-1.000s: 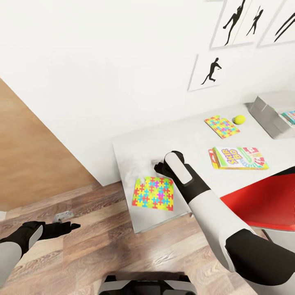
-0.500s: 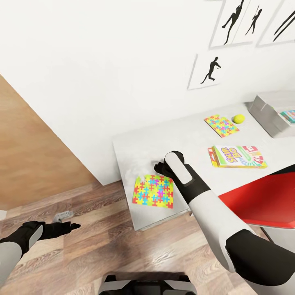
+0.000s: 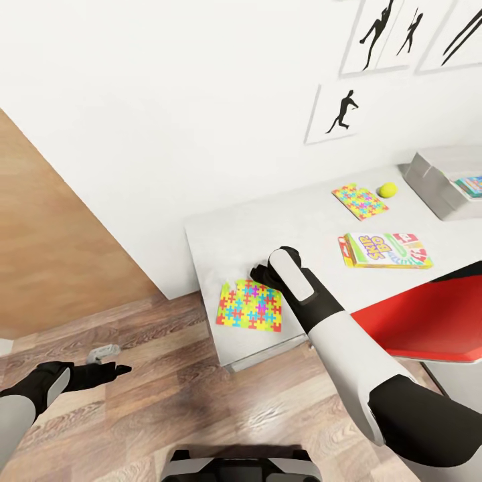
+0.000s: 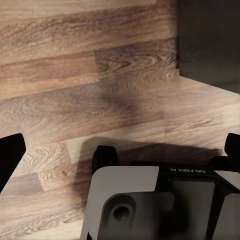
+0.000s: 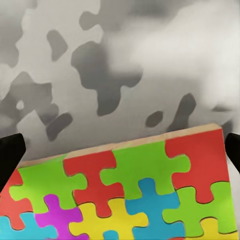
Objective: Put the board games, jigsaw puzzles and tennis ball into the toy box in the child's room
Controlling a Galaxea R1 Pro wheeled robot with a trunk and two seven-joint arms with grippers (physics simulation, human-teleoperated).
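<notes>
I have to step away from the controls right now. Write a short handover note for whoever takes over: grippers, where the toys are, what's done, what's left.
Right gripper: open, empty, over the far edge of the larger jigsaw puzzle, which lies at the table's near corner.
Left gripper: appears open, empty, low over the wood floor.
On the table: smaller jigsaw puzzle, tennis ball beside it, SKIP-BO board game.
Toy box at the table's right end; something colourful already lies inside, too cropped to identify.
Left: both puzzles, the ball and SKIP-BO still need boxing.
</notes>
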